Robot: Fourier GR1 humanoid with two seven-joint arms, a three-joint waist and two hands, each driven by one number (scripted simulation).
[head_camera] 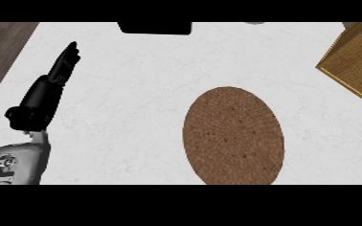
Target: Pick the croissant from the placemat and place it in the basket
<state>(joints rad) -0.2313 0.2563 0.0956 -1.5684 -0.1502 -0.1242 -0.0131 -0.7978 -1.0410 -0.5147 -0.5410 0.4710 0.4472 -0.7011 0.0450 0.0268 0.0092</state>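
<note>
From my station I see the white marbled counter (141, 124) filling nearly the whole head view, running out in every direction from my left hand's fingers. A strip of dark wood surface (14, 40) shows at the upper left corner, just beyond and to the left of those fingertips.

Next in size is the brown oval placemat (233, 136). It lies well to the right of the fingers and lower in the view, flat on the counter, its long axis running roughly up and down. Its surface shows only the woven texture with a few darker flecks. I cannot make out the croissant anywhere in this view, neither on the mat nor on the counter around it.

The left hand (44, 98) comes up from the lower left on its grey forearm (25, 163). Its fingers (67, 60) are straight, held together and pointing up and slightly right. They hold nothing and rest well apart from the mat. My right hand does not show at all.

The basket (345, 64) appears only as a tan woven corner at the right edge, far to the right of the fingers and about level with them.

A black object (155, 27) sits at the top edge, up and to the right of the fingertips, cut off by the frame. I cannot tell what it is.
</note>
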